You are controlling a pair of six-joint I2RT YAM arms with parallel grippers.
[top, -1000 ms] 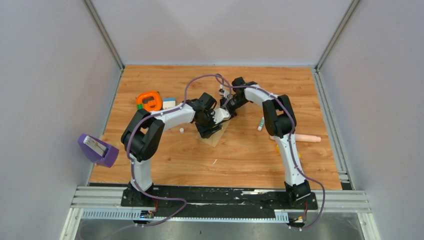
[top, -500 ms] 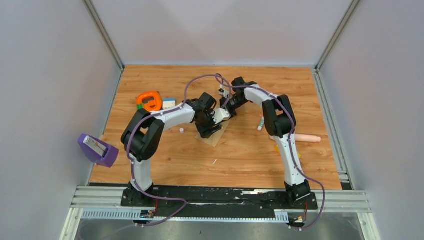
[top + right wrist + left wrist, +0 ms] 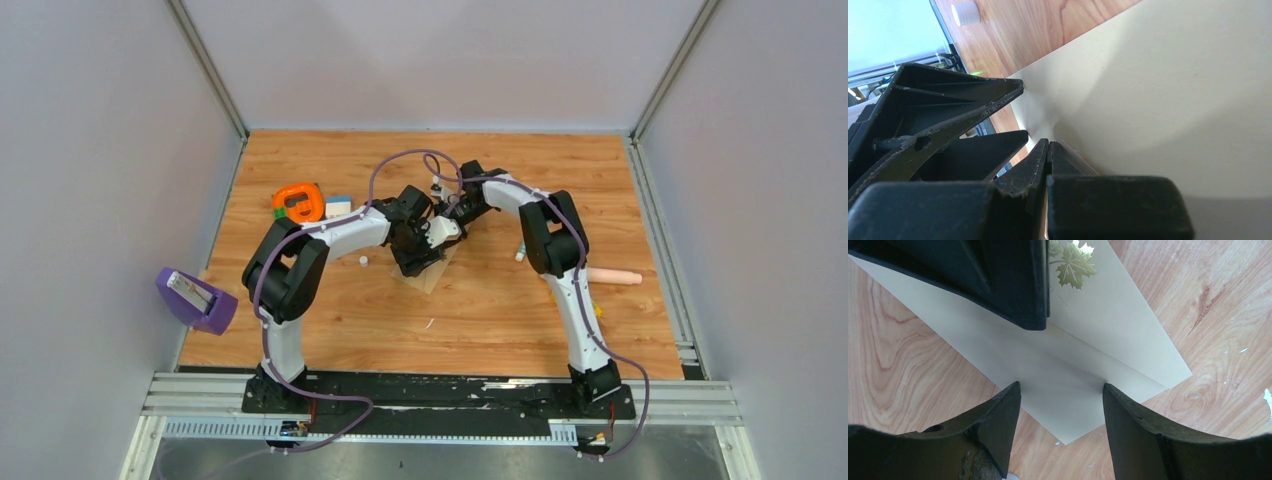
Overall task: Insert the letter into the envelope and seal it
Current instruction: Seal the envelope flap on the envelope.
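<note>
Right claw (image 3: 1048, 146), pressed together, has shifted left toward the spread left claw (image 3: 1062, 388).

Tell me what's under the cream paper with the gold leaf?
Wooden table shows around the cream paper. Whatever lies directly beneath is covered, and the right tool hides part of it.

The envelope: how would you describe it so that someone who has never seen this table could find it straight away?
Start with the wooden table seen from above; at its middle two pairs of jaws come together. Under them lies the envelope, one corner pointing at the near edge. It is flat tan paper, while the white cap beside it is small and round.
</note>
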